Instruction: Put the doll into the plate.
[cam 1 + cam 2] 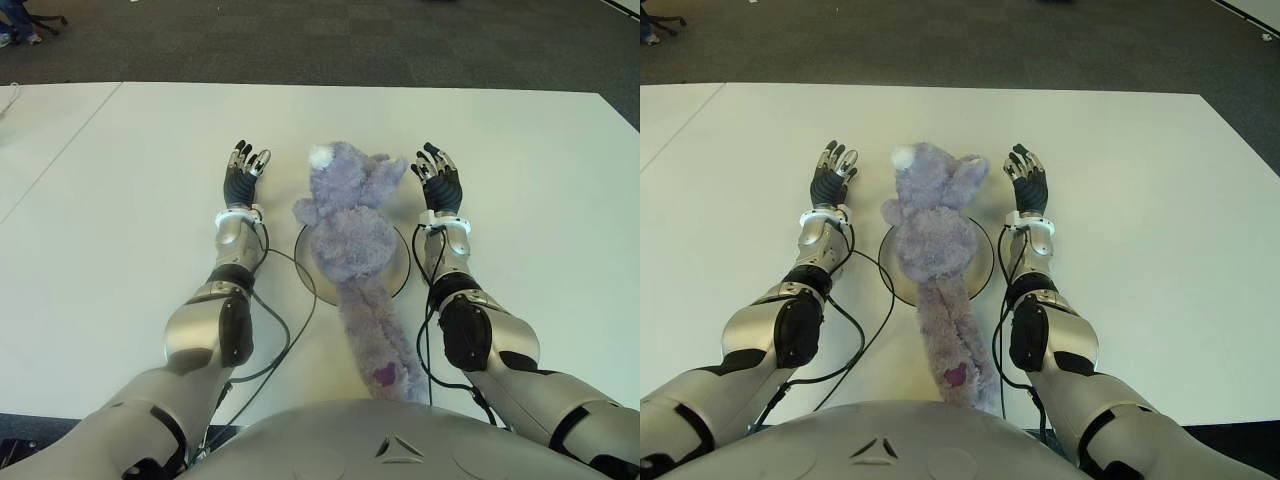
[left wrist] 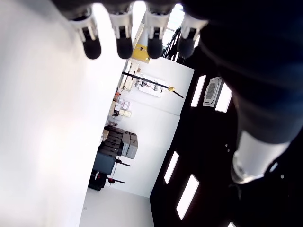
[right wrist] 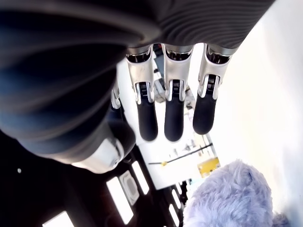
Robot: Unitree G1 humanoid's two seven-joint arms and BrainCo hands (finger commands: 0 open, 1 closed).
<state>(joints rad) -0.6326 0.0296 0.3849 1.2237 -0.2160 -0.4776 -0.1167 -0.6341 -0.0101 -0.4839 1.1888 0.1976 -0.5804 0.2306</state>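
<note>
Two empty hands | doll (image 1: 350,235) between left hand (image 1: 242,178), right hand (image 1: 438,181)

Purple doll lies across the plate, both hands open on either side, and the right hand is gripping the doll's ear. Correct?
Not quite. The right hand grips nothing: the left eye view shows it open beside the doll, apart from it, and the right wrist view shows its fingers straight. The doll does lie across the plate, left hand open.

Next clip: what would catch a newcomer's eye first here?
A long purple plush doll lies across a round plate at the middle of the white table, its lower end trailing toward the robot. The open left hand and open right hand flank it, holding nothing.
</note>
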